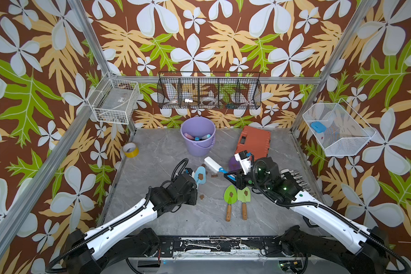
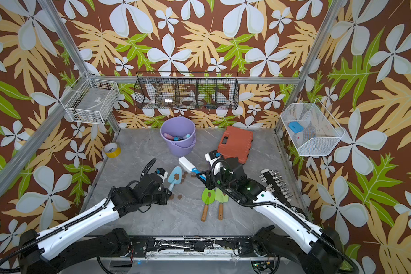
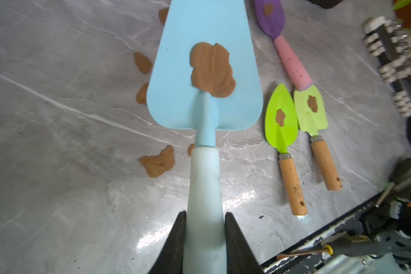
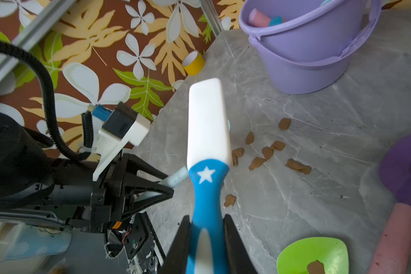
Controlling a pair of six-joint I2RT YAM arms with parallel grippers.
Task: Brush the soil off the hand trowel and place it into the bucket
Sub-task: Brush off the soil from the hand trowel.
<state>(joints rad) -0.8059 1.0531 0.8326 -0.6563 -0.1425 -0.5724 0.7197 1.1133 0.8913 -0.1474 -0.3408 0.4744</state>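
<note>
While our left gripper (image 3: pixel 205 213) clamps the soil-patched pale-blue plastic trowel (image 3: pixel 199 35), our right gripper (image 4: pixel 207 216) grasps the white-and-blue brush (image 4: pixel 208 118); loose brown soil blobs (image 4: pixel 256 162) lie between them, the lavender plastic bucket (image 1: pixel 197 146) beyond both.

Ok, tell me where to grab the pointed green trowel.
Take the pointed green trowel by its wooden handle, coming straight down and closing across its width. It lies flat, its blade carries soil, and the other green trowel crowds the blade but leaves a gap along the handle.
</note>
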